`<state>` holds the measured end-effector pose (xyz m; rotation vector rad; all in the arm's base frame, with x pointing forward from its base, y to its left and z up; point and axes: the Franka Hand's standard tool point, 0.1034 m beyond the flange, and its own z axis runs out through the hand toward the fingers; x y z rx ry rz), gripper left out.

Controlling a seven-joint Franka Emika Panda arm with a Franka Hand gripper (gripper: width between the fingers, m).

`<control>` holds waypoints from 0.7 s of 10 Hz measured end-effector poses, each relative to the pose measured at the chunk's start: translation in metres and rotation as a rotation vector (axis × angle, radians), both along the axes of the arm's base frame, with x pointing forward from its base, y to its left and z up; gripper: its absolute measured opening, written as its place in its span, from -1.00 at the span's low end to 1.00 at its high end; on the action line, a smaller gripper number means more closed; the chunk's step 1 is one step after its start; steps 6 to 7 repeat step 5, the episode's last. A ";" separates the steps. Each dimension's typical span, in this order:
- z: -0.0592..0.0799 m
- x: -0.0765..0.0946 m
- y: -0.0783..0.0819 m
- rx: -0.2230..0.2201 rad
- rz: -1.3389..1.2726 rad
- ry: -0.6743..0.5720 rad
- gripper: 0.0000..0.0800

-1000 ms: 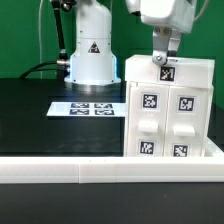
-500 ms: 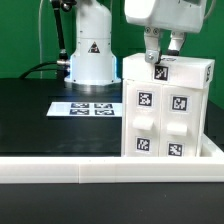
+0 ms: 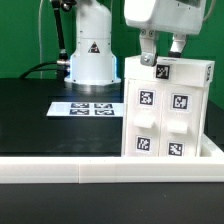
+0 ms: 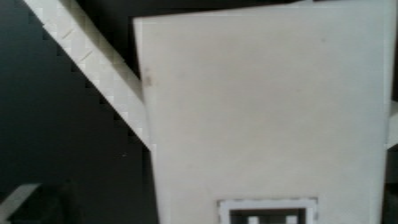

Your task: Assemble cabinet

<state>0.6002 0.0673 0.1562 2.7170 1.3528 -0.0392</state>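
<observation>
Our gripper hangs over the top of the cabinet, its two fingers pointing down with a gap showing between them, so we read them as apart and clamped on nothing. We judge the step in hand to be letting go of the cabinet's top edge after turning it; to do it well we should rise straight up, keep the fingers square to the top face, and avoid nudging the tall box sideways, since it stands upright and could tip. The cabinet stands just under the claw, on the exterior view's right, near the white front rail. The wrist view shows its white top with a marker at the bottom edge. The marker board lies flat to the left, apart from the cabinet.
</observation>
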 end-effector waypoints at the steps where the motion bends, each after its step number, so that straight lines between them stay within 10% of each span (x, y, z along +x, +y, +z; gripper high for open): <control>1: 0.000 0.000 0.000 0.000 0.000 0.000 0.99; 7: -0.001 0.000 0.000 0.000 0.000 0.001 0.99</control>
